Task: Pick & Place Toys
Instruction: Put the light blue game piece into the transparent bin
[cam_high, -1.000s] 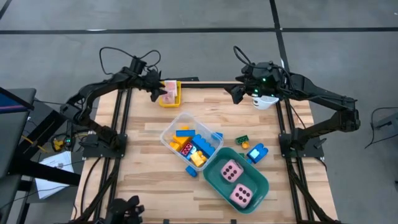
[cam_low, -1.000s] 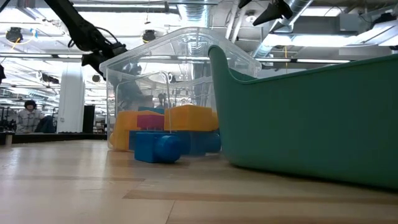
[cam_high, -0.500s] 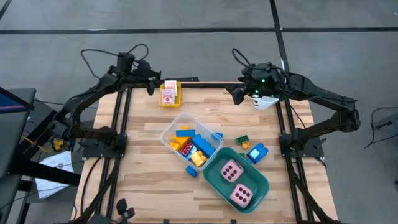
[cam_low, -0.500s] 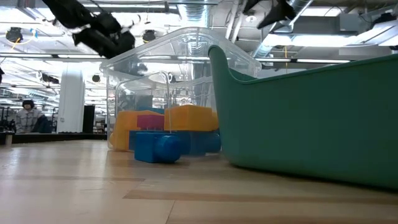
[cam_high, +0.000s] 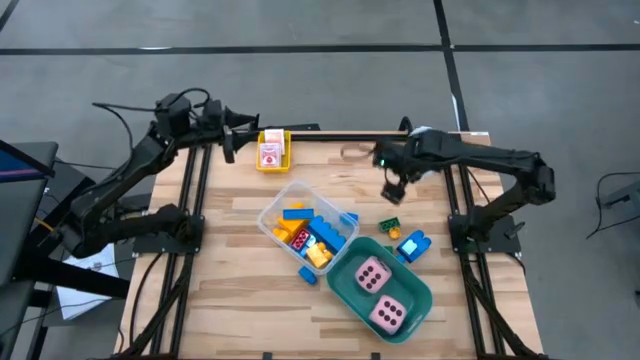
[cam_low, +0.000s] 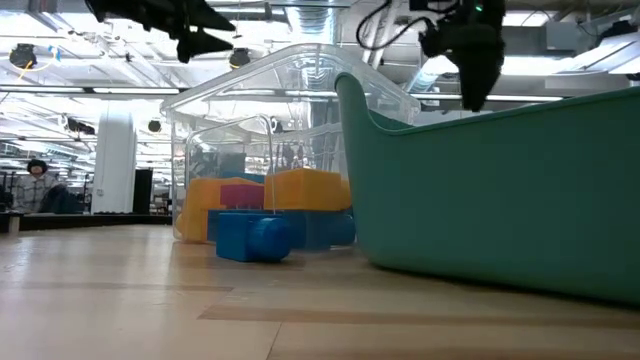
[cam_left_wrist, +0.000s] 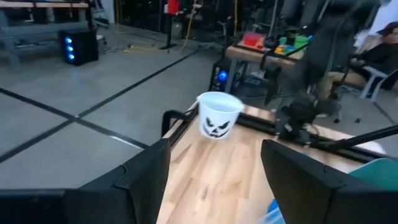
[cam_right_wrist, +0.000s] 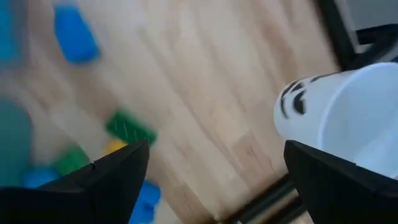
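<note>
Overhead, we see the left gripper (cam_high: 229, 150) raised over the far-left edge of the surface (cam_high: 240, 280), at about ten o'clock from the middle. Its jaws stand partly apart with nothing between them, as its wrist camera shows, looking past them at a white cup (cam_left_wrist: 218, 116) with a black face drawn on it. Just beside that gripper, at its three o'clock, a small yellow tray (cam_high: 273, 152) holds the pink-white cards (cam_high: 270, 154).

We find the right gripper (cam_high: 393, 189) over the far right of the surface, at about one o'clock from the middle. Its jaws are spread wide and hold nothing. At its six o'clock, near but apart from it, lies a green brick (cam_high: 390, 226); a blue brick (cam_high: 412, 246) sits farther along the same line. In the right wrist view the green brick (cam_right_wrist: 129, 129) and a blue brick (cam_right_wrist: 74, 36) lie on bare wood, and the cup (cam_right_wrist: 346, 121) stands close by.

At the middle, a clear box (cam_high: 275, 203) holds a heap of blue, yellow, orange and red bricks (cam_high: 305, 233). One loose blue brick (cam_high: 307, 275) lies against its near side, at about six o'clock. Touching the box at its four o'clock, a teal tub (cam_high: 418, 295) holds the two pink dice (cam_high: 379, 293).

From surface level, we see the clear box (cam_low: 290, 100) beside the teal tub (cam_low: 500, 190), with the blue brick (cam_low: 252, 237) in front.
</note>
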